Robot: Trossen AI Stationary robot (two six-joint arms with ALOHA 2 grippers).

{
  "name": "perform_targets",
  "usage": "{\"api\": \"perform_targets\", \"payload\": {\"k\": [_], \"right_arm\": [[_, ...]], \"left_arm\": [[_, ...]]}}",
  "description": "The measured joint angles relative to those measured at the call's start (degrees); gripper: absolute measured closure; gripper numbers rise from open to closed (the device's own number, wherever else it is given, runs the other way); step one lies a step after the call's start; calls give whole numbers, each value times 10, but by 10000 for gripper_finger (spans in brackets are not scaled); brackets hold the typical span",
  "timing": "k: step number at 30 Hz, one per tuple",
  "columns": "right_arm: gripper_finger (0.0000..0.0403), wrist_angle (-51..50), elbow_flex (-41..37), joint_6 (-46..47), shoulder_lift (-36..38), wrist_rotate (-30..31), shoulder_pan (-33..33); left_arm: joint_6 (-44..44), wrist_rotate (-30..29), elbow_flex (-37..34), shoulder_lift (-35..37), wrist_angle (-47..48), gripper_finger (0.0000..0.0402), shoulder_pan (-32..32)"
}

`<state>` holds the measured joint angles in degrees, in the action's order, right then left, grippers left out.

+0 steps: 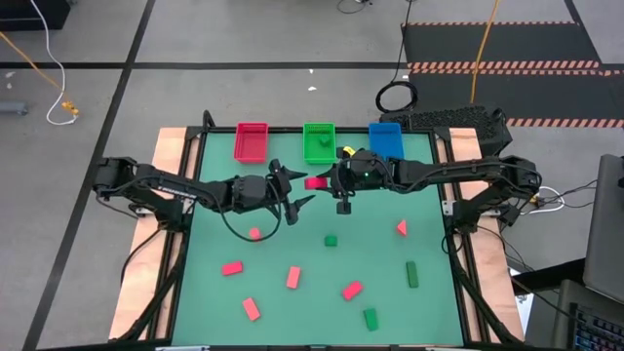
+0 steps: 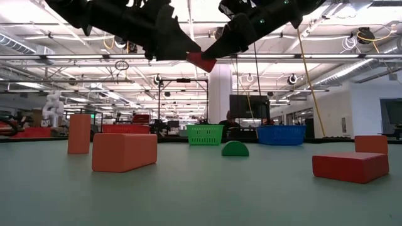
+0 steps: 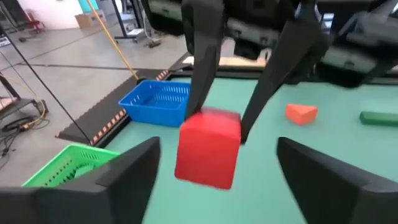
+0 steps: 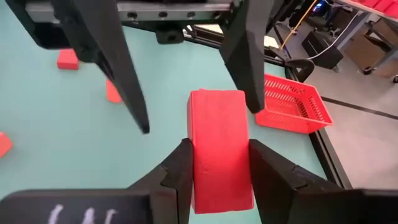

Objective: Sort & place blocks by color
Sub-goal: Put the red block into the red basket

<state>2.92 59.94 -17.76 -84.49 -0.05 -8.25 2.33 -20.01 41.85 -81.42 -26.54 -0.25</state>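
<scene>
Right pincer (image 4: 219, 167) grips red block (image 4: 219, 149), lower end hidden; left pincer (image 3: 217, 180) spread.

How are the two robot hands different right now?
The right gripper is shut on a red block, while the left gripper is open and holds nothing. The right gripper's fingers press the block's sides; the left gripper's fingers spread wide on either side of it without touching. Both are dark, two-fingered, and meet above the table in front of the green bin.
</scene>
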Motion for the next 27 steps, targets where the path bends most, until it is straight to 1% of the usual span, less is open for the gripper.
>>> {"api": "perform_targets", "payload": {"k": [3, 7, 8, 11, 17, 20, 22, 24, 27], "right_arm": [[292, -1, 0, 0, 0, 0, 0], [292, -5, 0, 4, 0, -3, 0], [292, -7, 0, 5, 0, -6, 0], [290, -7, 0, 8, 0, -5, 0], [238, 4, 0, 19, 0, 1, 0], [219, -3, 0, 21, 0, 5, 0], [210, -13, 0, 21, 2, 30, 0], [202, -21, 0, 21, 5, 60, 0], [191, -31, 1, 24, 5, 103, 0]], "left_arm": [[0, 0, 0, 1, 2, 159, 0], [3, 0, 0, 1, 15, 275, 2], [2, 3, 0, 1, 16, 281, 3], [3, 15, 0, 1, 14, 281, 5], [-5, 19, 0, 1, 11, 281, 6], [-12, 15, 0, 1, 19, 281, 6], [-19, -9, 0, 7, 44, 281, 6], [-37, -58, 0, 15, 83, 281, 7], [-74, -136, 0, 45, 176, 281, 9]]}}
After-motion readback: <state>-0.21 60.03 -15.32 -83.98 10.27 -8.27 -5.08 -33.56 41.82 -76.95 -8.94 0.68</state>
